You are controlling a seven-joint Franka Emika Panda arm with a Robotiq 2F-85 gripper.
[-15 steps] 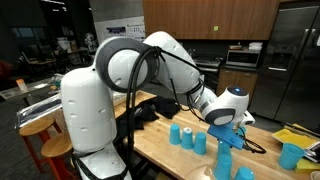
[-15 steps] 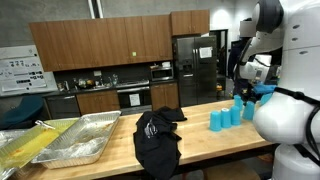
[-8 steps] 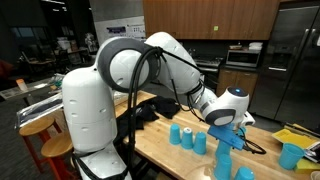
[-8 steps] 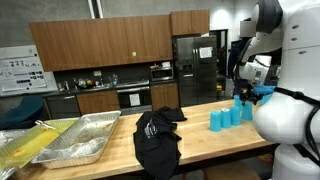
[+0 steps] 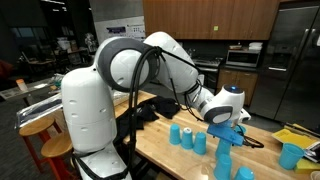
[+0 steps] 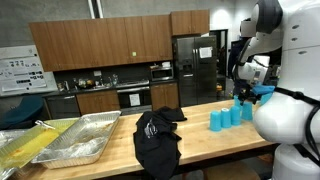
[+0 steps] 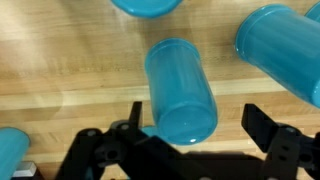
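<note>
Work over the wooden counter (image 7: 60, 70) beneath the gripper (image 7: 195, 118). The jaws are spread wide and grip nothing. The blue cup (image 7: 180, 90) stands upright between the fingers and appears clear of both. Treat the step as clearing this cup: hold the jaws wide and travel straight up, so neither finger clips its wall. Mind the neighbouring cups (image 7: 275, 45) just beyond the gripper. The counter is smooth, light-grained wood. The cups are glossy, round and slightly tapered, probably plastic.
</note>
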